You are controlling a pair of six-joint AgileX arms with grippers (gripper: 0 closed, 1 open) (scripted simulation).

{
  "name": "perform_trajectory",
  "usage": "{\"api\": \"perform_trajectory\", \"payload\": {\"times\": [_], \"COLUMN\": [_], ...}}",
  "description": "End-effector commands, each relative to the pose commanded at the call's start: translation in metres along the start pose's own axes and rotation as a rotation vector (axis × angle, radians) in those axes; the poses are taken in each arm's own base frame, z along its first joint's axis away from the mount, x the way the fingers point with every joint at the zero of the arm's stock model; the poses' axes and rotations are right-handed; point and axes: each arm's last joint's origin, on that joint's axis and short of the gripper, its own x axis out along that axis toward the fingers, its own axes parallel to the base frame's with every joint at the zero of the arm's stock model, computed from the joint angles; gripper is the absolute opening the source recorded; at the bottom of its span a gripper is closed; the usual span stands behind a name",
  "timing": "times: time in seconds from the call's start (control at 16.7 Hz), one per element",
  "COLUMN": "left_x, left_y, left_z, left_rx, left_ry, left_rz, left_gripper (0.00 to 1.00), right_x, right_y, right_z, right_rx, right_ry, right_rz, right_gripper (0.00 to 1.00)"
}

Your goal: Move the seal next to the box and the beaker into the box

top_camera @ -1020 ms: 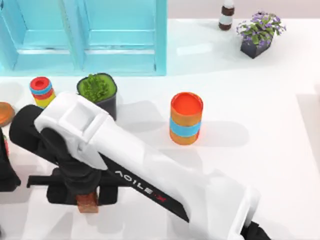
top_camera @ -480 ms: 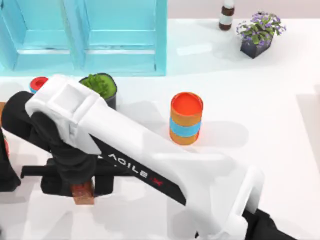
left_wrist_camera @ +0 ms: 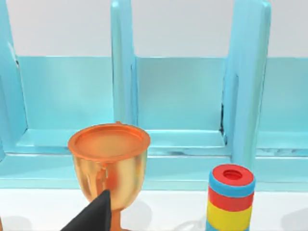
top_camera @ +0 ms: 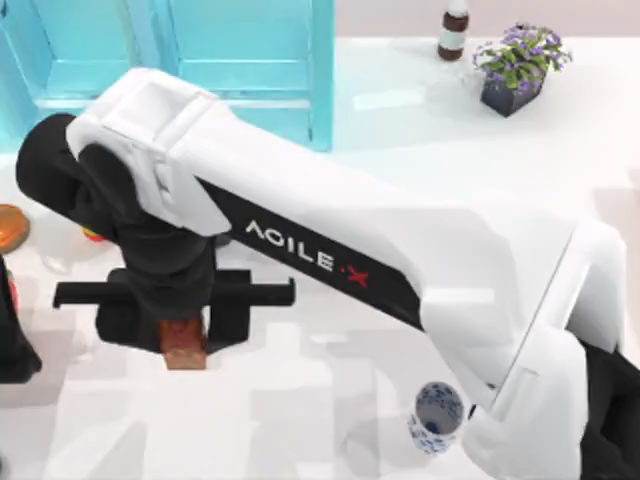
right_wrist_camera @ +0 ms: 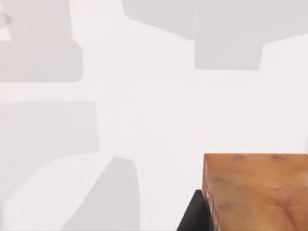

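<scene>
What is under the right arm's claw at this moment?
The seal sticks out below the right claw, shut on it, over bare white table. The seal's upper part is covered by the claw.

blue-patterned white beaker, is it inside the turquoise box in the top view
No, the blue-patterned white beaker stands on the white table near the front, far from the turquoise box.

The white table (top_camera: 560,160) carries the blue box (top_camera: 240,60), beaker (top_camera: 437,417), potted flowers (top_camera: 518,68) and brown bottle (top_camera: 454,30).
</scene>
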Motion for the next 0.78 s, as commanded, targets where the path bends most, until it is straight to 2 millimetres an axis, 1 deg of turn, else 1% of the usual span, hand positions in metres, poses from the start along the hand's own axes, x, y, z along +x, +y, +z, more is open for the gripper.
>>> {"api": "perform_trajectory", "payload": {"times": [0.18,0.36,0.6,0.78], "left_x": [0.000,0.000,0.000,0.000], "left_y": [0.000,0.000,0.000,0.000], "left_z": [0.000,0.000,0.000,0.000], "left_rx": [0.000,0.000,0.000,0.000], "left_ry": [0.000,0.000,0.000,0.000], "left_rz": [0.000,0.000,0.000,0.000], "left_gripper": [1.00,1.00,1.00,1.00], "right_x": [-0.015,-0.025,-0.032,-0.033], "right_y": [-0.020,-0.043,-0.070,-0.080], "right_z": [-0.002,-0.009,-0.019,-0.023], "right_rx": [0.001,0.002,0.003,0.003], "right_ry": [0.000,0.001,0.001,0.001], "right_rz": [0.000,-0.001,0.000,0.000], "right_gripper": [0.00,0.00,0.00,0.00]}}
